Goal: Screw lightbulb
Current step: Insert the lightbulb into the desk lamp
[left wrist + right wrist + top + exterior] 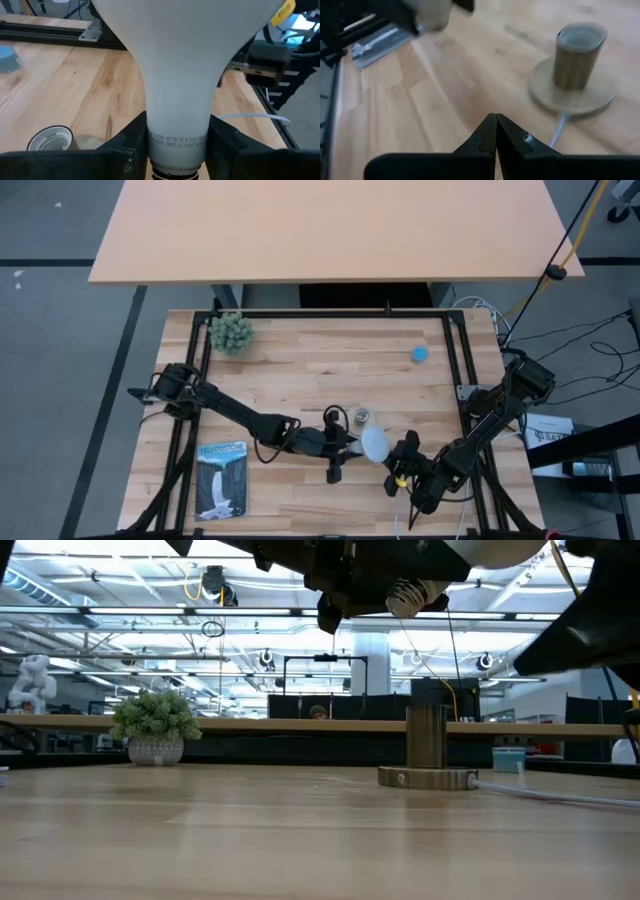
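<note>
- Left gripper (177,150): fingers (125,150) clamped on either side of the narrow neck of the lightbulb (180,60), just above its screw base. Small printed text is visible on the neck between the fingers.
- In the high view the left gripper (345,443) sits near the table's front centre, with the lightbulb (375,444) lying roughly horizontal, dome toward the right arm.
- Low view: the lightbulb's threaded base (405,597) is held up in the air, clear of the table surface, above and slightly to one side of the socket (428,752).
- Right gripper (496,132): fingers pressed together, holding nothing, hovering above bare wood. In the high view it (403,463) is just beside the bulb's dome, near the front edge.
- Socket (362,418): upright cylinder on a round disc base, standing on the table just behind the left gripper; opening faces up. White cord (559,131) leaves the base.
- Socket is apart from the bulb; not touching.
- Printed booklet (222,479) lies flat at the front left of the table.
- Small blue object (419,354) sits toward the back right.
- Small potted plant (231,332) stands at the back left corner.
- Butcher-block table (300,370); a second tabletop (330,225) lies beyond it.
</note>
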